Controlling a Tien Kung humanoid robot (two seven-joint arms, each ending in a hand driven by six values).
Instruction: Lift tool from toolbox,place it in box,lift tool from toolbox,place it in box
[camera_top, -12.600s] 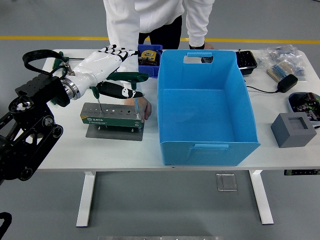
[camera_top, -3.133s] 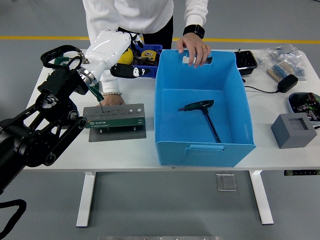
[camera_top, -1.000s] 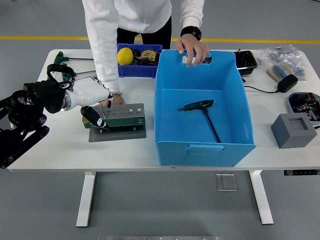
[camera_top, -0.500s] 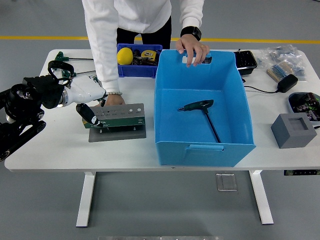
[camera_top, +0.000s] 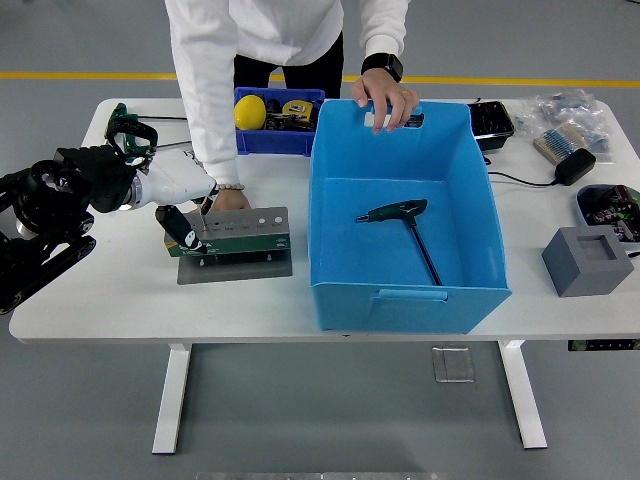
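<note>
Table (camera_top: 120, 300): white; I take the blue box as my landmark for every place below.
Blue box (camera_top: 480, 200): large open bin, standing on the table right of centre.
Person (camera_top: 280, 30): stands at the far side of the blue box; one hand (camera_top: 385, 98) grips the box's far rim at its handle cut-out, the other hand (camera_top: 228, 198) rests on the table left of the box, just behind the tool rack.
Left arm (camera_top: 50, 210): black, reaches in well left of the blue box.
Left hand (camera_top: 182, 200): white shell with dark fingers, at the left end of the tool rack; fingers curled downward around a dark-handled tool (camera_top: 183, 230) seated there, though I cannot confirm a full grip.
Tool rack (camera_top: 228, 235): green block on a grey plate, just left of the blue box.
T-handle tool (camera_top: 410, 225): lies on the blue box's floor, handle toward the far side.
</note>
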